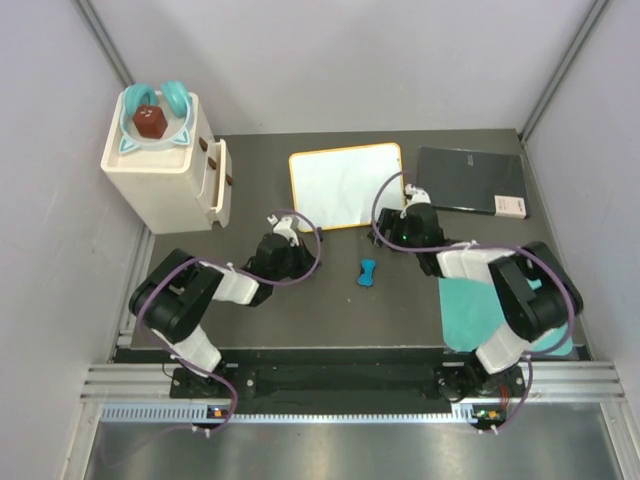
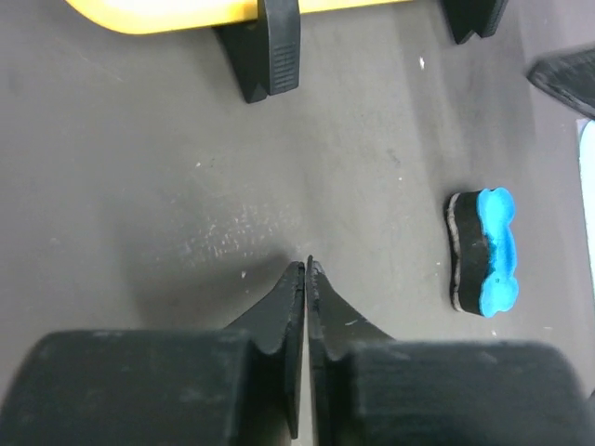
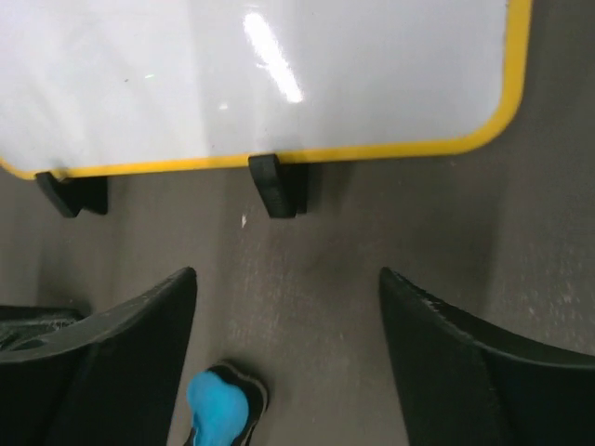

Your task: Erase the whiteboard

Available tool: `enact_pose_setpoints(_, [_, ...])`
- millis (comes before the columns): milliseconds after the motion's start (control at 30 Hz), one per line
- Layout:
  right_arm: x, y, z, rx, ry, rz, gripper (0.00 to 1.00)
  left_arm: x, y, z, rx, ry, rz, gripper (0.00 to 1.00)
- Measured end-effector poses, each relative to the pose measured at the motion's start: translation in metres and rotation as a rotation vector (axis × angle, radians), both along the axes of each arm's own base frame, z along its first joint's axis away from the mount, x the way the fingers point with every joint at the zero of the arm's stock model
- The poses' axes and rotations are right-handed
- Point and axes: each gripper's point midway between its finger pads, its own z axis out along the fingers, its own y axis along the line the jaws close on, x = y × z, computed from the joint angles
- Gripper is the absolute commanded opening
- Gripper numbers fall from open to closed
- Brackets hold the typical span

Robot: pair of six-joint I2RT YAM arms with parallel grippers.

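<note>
Lying flat: whiteboard (image 1: 345, 185) | blue eraser (image 1: 368, 271) loose on table (image 1: 300, 310), nearby | left gripper (image 2: 305, 265) clenched, empty | right gripper (image 3: 288, 279) released, jaws apart

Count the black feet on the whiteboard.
2. In the right wrist view, one foot sits about midway along the near yellow edge of the whiteboard, the other foot toward its left end. The far edge is unseen there.

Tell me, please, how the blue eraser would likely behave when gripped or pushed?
The eraser looks small and foam-like, so it is probably light and slightly squashy. Its waisted shape should offer a secure grip. It lies flat, so it would likely slide, not roll.
</note>
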Motion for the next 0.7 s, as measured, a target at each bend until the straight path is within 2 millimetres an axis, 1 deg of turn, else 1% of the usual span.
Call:
enact_pose_setpoints(33, [-0.006,-0.002,0.005,0.005,-0.009,0.002,0.86,0.000,0.002,0.002,0.007,-0.002,0.001,0.36])
enact_pose_setpoints(67, [-0.011,-0.004,0.011,0.010,-0.018,0.002,0.91,-0.001,0.003,0.004,0.016,-0.008,0.000,0.42])
enact_pose_setpoints(100, [-0.015,-0.006,0.017,0.014,-0.027,0.004,0.93,-0.002,0.006,0.007,0.021,-0.006,0.006,0.52])
enact_pose_setpoints(133, [-0.021,-0.009,0.024,0.017,-0.037,0.003,0.95,-0.003,0.008,0.013,0.026,-0.008,0.013,0.56])
enact_pose_setpoints(167, [-0.026,-0.012,0.033,0.024,-0.053,0.000,0.99,-0.004,0.011,0.019,0.031,-0.017,0.023,0.60])
enact_pose_setpoints(200, [-0.030,-0.014,0.043,0.031,-0.070,-0.001,0.99,-0.004,0.015,0.027,0.036,-0.028,0.036,0.72])
enact_pose_setpoints(233, [-0.035,-0.017,0.052,0.035,-0.084,-0.005,0.99,-0.004,0.018,0.035,0.040,-0.041,0.048,0.80])
enact_pose_setpoints(267, [-0.039,-0.020,0.062,0.040,-0.104,-0.010,0.99,-0.005,0.021,0.043,0.044,-0.054,0.057,0.83])
enact_pose_setpoints(300, [-0.041,-0.023,0.070,0.041,-0.118,-0.015,0.99,-0.005,0.024,0.047,0.052,-0.058,0.067,0.99])
enact_pose_setpoints(367, [-0.050,-0.032,0.090,0.038,-0.155,-0.032,0.99,-0.007,0.032,0.057,0.078,-0.060,0.087,0.99])
enact_pose_setpoints(500, [-0.068,-0.052,0.122,0.025,-0.217,-0.072,0.99,-0.004,0.043,0.071,0.138,-0.033,0.139,0.99])
enact_pose_setpoints(600, [-0.083,-0.067,0.139,0.021,-0.260,-0.106,0.99,0.000,0.050,0.078,0.189,-0.014,0.162,0.99])
enact_pose_setpoints(700, [-0.101,-0.085,0.146,0.017,-0.293,-0.148,0.99,-0.003,0.055,0.077,0.219,0.010,0.175,0.99])
